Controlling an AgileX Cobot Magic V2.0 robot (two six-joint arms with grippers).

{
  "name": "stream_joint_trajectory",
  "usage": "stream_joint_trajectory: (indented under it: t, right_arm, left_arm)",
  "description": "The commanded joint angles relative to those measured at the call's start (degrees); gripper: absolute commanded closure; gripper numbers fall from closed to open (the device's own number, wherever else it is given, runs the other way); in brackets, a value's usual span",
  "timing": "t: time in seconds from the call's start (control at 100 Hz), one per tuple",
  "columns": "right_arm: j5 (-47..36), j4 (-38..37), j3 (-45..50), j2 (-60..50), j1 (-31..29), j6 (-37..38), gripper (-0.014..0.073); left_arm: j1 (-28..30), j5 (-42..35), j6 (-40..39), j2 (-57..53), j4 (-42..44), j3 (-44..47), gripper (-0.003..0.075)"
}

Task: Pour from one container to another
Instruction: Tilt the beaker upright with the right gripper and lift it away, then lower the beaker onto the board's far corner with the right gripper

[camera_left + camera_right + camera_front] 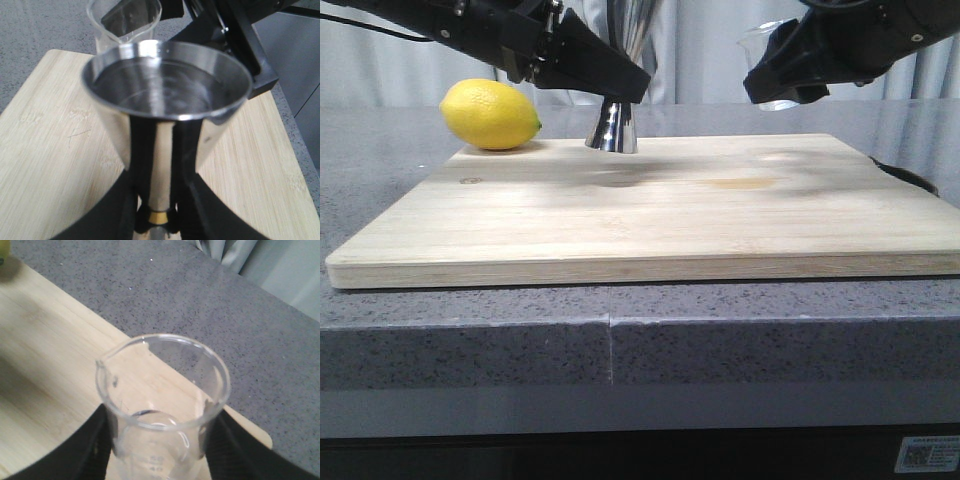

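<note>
- Jigger [613, 128] is held slightly tilted just above the wooden board [650, 215], the left pincer [159, 220] closed on its gold-banded waist, likely steadying it to receive liquid; its top cup looks nearly full.
- Beaker [162, 405], gripped upright in the right pincer [790, 70], hangs in the air well right of the jigger, seemingly almost empty.
- Lemon [490, 114] lies on the far left corner of the board.

Both arms are matte black with angular, blocky housings. The left gripper [610, 85] at upper left of the front view tapers to a wedge, a thin black cable trailing behind it and small screws on its casing. The right gripper [782, 75] at upper right is equally black and boxy.
</note>
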Motion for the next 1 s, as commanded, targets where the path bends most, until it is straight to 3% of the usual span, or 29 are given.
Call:
stream_joint_trajectory:
  t: [0.0,0.21,0.59,0.99]
  right_arm:
    - [-7.4,2.5,-0.7,-1.5,-1.4,-0.1,0.0441]
    - [-12.1,4.2,2.5,-1.2,-4.5,-0.1,0.0441]
    - [-23.7,6.6,10.3,-1.2,-4.9,-0.1,0.0441]
    - [-30.1,7.9,11.2,2.6,-6.4,-0.1,0.0441]
  left_arm:
    - [0.3,4.6,-0.5,-4.0,-5.3,-1.8,0.0678]
    - [0.3,4.6,-0.5,-4.0,-5.3,-1.8,0.0678]
    - [0.3,4.6,-0.5,-4.0,-5.3,-1.8,0.0678]
    - [0.3,4.6,-0.5,-4.0,-5.4,-1.8,0.0678]
